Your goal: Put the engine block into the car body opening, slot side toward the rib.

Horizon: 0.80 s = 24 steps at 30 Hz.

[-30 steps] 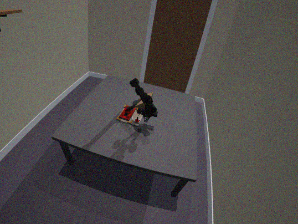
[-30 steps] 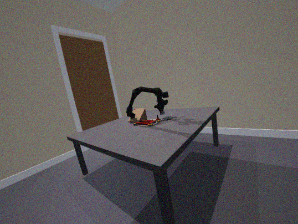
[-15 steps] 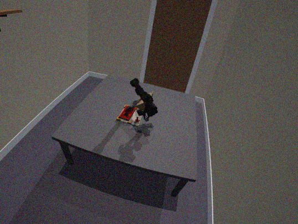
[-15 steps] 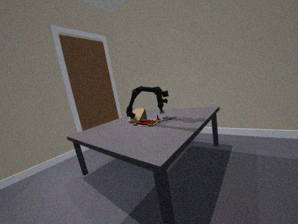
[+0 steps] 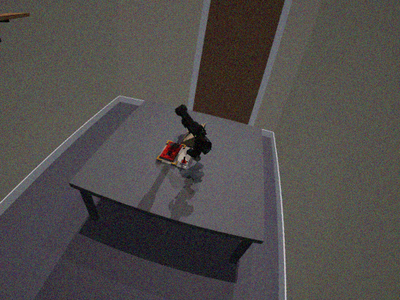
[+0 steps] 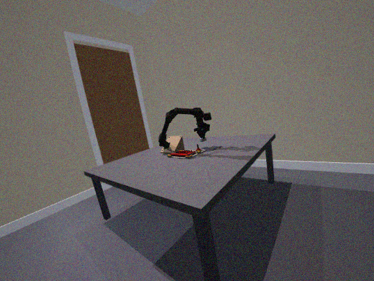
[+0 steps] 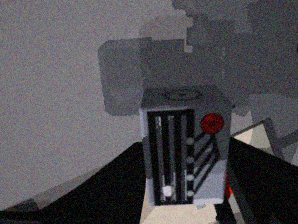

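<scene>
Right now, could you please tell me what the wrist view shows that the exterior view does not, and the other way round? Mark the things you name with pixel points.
Only wrist: the engine block's red disc (image 7: pixel 212 123) and dark slots (image 7: pixel 171 155).
Only exterior: the brown door (image 6: pixel 111 101) and the table's legs (image 6: pixel 270 163).
Both: the gripper (image 6: pixel 202 138) (image 7: pixel 186 160) above the table (image 6: pixel 146 174) (image 7: pixel 60 100).
</scene>
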Each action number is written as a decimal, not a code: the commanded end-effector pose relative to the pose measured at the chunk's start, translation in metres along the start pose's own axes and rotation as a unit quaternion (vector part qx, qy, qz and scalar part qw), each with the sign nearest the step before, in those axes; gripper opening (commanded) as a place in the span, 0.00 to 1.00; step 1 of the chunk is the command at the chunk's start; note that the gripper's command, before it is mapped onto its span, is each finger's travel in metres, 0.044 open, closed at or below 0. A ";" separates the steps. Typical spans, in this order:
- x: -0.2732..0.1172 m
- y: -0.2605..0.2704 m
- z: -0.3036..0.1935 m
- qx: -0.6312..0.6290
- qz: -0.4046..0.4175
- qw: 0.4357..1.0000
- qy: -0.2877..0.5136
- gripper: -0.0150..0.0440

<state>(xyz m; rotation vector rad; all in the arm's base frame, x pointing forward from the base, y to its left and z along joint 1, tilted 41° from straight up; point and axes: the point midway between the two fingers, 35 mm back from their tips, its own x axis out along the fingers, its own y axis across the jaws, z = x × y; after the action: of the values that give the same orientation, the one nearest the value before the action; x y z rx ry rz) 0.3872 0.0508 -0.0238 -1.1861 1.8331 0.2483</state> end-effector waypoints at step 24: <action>-0.022 0.000 0.001 -0.463 0.000 0.886 -0.002 0.25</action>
<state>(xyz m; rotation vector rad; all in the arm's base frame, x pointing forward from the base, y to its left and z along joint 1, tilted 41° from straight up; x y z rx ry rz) 0.3887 0.0612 -0.0106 -1.7209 1.7707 1.0853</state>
